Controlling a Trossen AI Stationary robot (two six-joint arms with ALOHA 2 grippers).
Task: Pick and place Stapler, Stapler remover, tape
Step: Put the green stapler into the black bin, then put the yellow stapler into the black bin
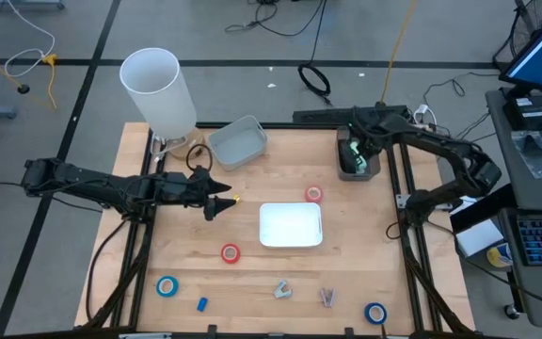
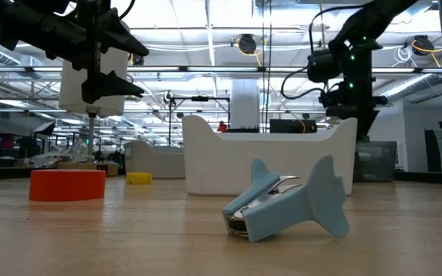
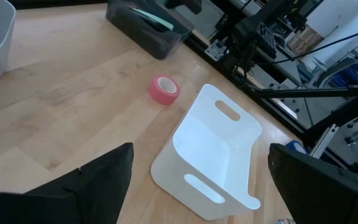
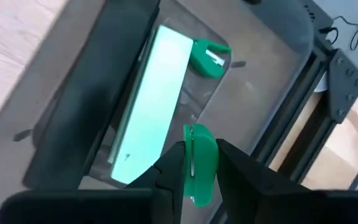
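We are seeing the right gripper (image 4: pixel 194 163) hanging over the dark bin (image 1: pixel 358 165) at the back right of the table (image 1: pixel 365 245), and its 2 fingers are clenching a small green stapler remover (image 4: pixel 199 163) between them. Under it, inside the bin, a pale green stapler (image 4: pixel 151 99) is lying, with another green remover (image 4: pixel 209 57) just beside its far end. The left gripper (image 1: pixel 222 201) is hovering over the left middle of the table with its fingers (image 3: pixel 98 180) spread wide and grasping nothing. In front of it we are finding the white tray (image 3: pixel 219 155), and a red tape roll (image 3: pixel 164 89) is lying flat near the tray, between it and the dark bin. Another red roll (image 1: pixel 231 252) is resting left of the tray, and 2 blue rolls (image 1: pixel 167 286) are lying near the front edge, 1 at each side. A pale blue remover (image 2: pixel 290 199) is lying on its side close to the front, and a grey bin (image 1: pixel 237 141) is standing at the back.
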